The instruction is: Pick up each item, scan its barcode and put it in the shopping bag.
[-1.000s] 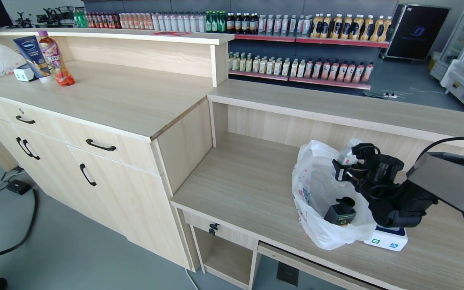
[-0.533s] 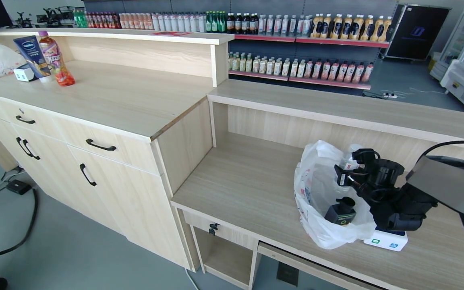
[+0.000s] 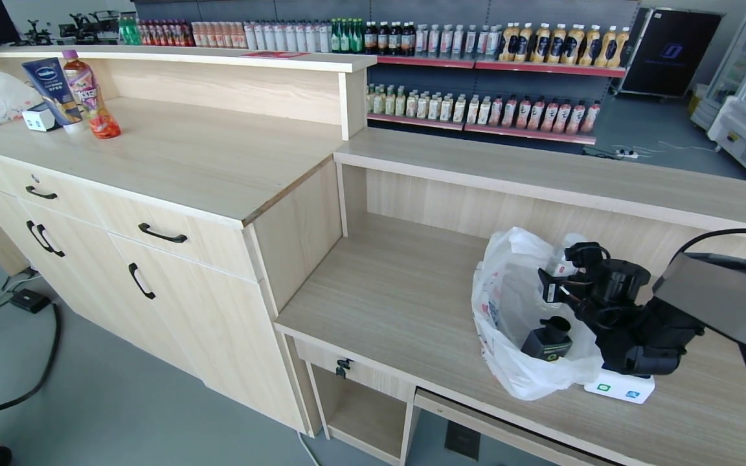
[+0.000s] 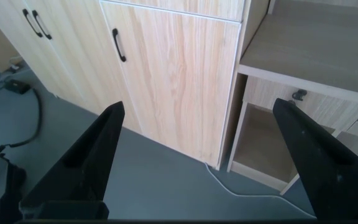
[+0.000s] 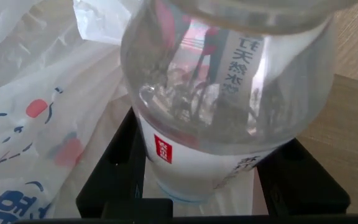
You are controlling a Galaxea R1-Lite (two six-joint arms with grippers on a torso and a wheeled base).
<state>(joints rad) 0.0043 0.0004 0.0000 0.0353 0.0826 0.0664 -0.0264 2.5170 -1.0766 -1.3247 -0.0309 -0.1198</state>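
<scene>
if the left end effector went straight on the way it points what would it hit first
Most likely the light wood cabinet door, which sits in the gap of the open left end effector, low down near the grey floor; depth is unclear.

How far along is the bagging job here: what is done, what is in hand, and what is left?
Done: one item is bagged. A dark object sits inside the shopping bag, and I cannot tell what it is. In hand: the right gripper holds a clear bottle at the bag's open top, not yet released. Left: the blue tube and orange drink bottle stand on the far counter.
</scene>
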